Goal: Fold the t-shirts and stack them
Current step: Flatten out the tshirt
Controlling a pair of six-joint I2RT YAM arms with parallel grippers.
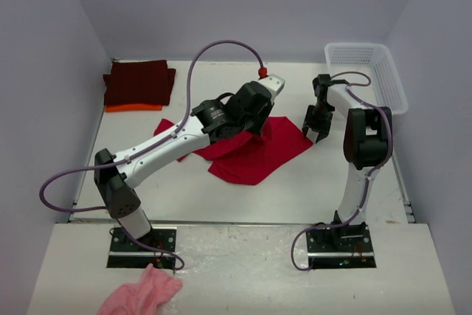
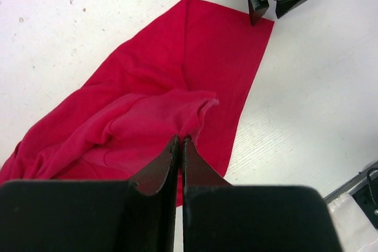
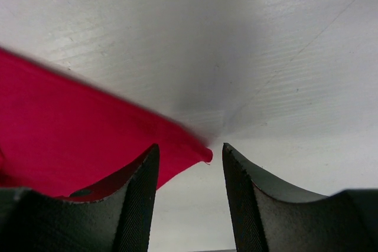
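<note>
The bright red t-shirt lies crumpled and partly spread in the middle of the table. My left gripper is shut, its tips pinching a bunched fold of the red t-shirt. From above the left wrist hides those fingers. My right gripper stands open at the shirt's far right corner, which lies between its jaws without being clamped. It shows as the right gripper from above and as the right gripper in the left wrist view. The dark maroon t-shirt lies folded on the orange one at the back left.
A white plastic basket stands at the back right corner. A small pink fluffy cloth lies on the near ledge by the left arm's base. Grey walls close in the table on three sides.
</note>
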